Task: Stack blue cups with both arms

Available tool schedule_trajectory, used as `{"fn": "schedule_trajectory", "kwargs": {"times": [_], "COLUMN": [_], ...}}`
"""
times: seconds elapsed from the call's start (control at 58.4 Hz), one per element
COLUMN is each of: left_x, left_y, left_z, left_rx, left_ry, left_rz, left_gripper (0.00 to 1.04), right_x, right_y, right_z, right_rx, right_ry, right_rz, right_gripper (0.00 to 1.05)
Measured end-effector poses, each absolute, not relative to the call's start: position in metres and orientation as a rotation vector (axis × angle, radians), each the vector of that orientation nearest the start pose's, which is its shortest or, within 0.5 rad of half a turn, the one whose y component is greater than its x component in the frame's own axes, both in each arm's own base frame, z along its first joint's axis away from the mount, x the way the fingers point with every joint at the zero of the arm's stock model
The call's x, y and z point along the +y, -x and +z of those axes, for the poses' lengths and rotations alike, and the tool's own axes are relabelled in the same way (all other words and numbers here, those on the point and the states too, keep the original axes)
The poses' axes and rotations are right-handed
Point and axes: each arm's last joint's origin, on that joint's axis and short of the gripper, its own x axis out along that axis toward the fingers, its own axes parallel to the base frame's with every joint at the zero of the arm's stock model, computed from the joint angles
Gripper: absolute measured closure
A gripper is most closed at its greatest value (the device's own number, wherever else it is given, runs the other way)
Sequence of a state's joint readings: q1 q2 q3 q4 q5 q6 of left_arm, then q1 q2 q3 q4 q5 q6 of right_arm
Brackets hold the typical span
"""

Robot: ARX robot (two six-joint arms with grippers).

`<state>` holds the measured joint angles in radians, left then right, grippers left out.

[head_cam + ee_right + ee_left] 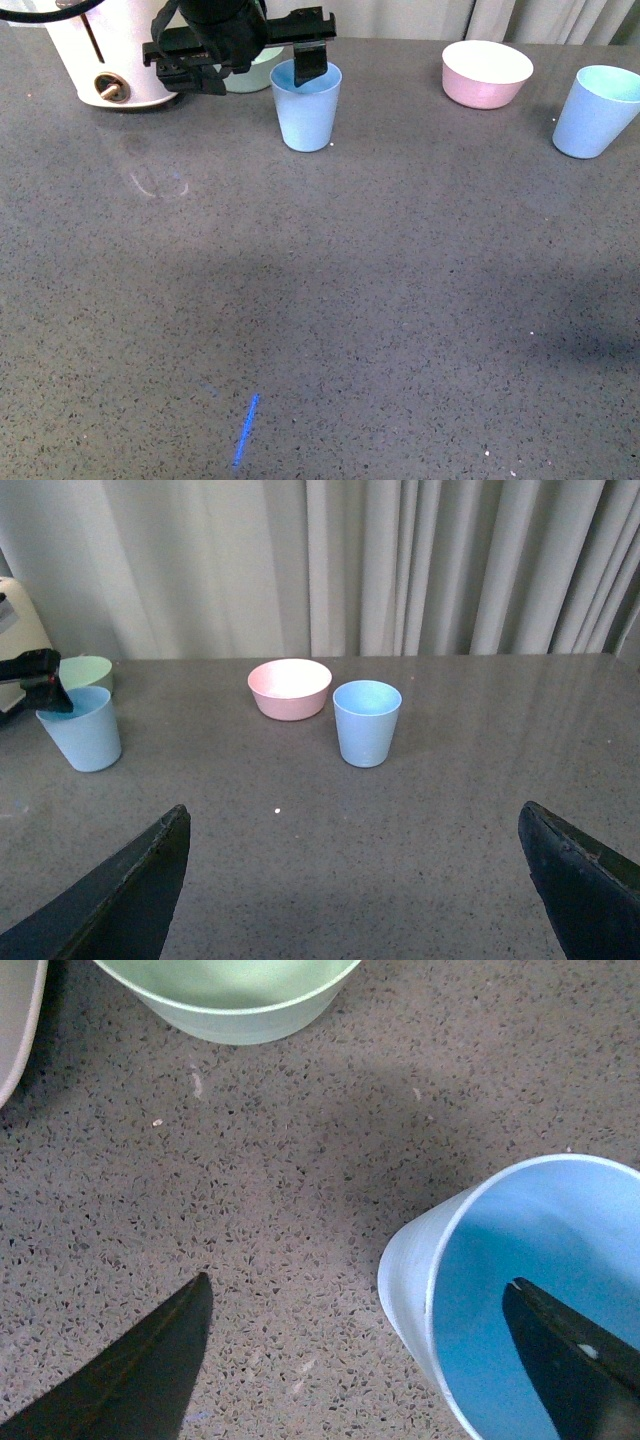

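One blue cup [306, 108] stands upright at the back of the grey table. My left gripper [250, 72] is open over it, with one finger inside the cup's mouth and the other outside above the bare table. In the left wrist view the gripper [357, 1282] straddles the left wall of that cup [408, 1278]. The second blue cup [596, 112] stands upright at the far right. My right gripper [352, 815] is open and empty, well short of that cup [367, 723]. The first cup [83, 730] also shows in the right wrist view.
A pink bowl [487, 73] sits between the two cups at the back. A green bowl [240, 1005] sits just behind the left gripper. A white appliance [110, 50] stands at the back left. A blue mark [246, 430] lies on the table [380, 300] near the front.
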<state>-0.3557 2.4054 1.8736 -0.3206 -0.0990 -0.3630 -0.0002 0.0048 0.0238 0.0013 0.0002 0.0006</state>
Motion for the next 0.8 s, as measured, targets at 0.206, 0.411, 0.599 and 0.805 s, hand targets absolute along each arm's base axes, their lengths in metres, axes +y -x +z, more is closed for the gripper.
{"fn": "schedule_trajectory", "kwargs": {"times": [0.206, 0.411, 0.599, 0.805], "left_x": [-0.187, -0.194, -0.199, -0.208], "left_y": [-0.492, -0.494, -0.490, -0.475], "left_z": [0.135, 0.144, 0.145, 0.149], "left_rx": [0.869, 0.883, 0.912, 0.955], "left_ry": [0.167, 0.179, 0.185, 0.190], "left_rz": [-0.085, -0.081, -0.097, -0.152], "left_gripper": [0.56, 0.88, 1.03, 1.03], "right_x": [0.000, 0.000, 0.000, 0.000], "right_y": [-0.096, -0.096, -0.096, -0.096], "right_z": [0.171, 0.171, 0.171, 0.171], "right_rx": [-0.020, -0.020, -0.020, -0.020], "right_ry": [-0.001, -0.001, -0.001, -0.001], "right_rz": [0.000, 0.000, 0.000, 0.000], "right_gripper": [0.09, 0.09, 0.09, 0.09]}}
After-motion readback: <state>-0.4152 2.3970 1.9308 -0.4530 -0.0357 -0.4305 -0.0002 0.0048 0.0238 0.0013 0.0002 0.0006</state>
